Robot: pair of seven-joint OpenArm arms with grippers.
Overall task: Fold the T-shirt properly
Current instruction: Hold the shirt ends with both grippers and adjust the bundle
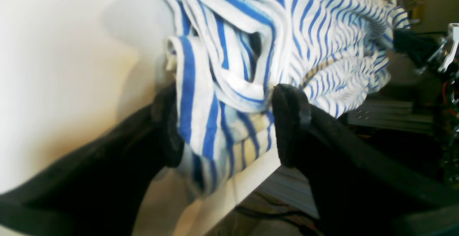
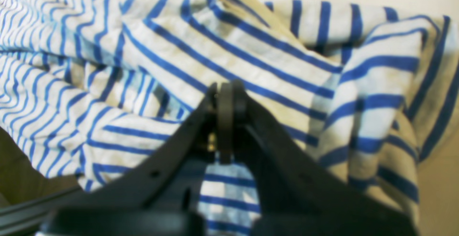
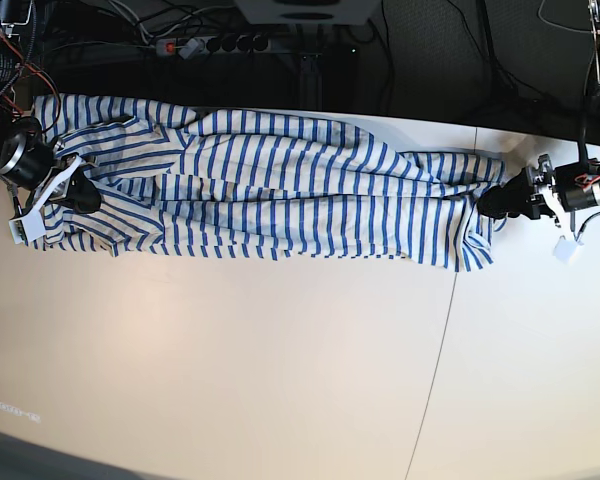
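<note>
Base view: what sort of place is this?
Probably a robot test bench or lab: two arms, left and right, over a pale tabletop, with a striped T-shirt spread between them.

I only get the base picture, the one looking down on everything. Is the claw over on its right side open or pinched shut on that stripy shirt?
Observer: Open. The left wrist view shows its fingers spread apart, with bunched cloth of the shirt between them.
Visitor: And the claw on the picture's left side?
Observer: That one, the right claw, is shut; the right wrist view shows its tips together over the stripes.
Visitor: Is the bunched end lying flat?
Observer: No. The left wrist view shows it crumpled into folds, with a small dark hollow between two of them.
</note>
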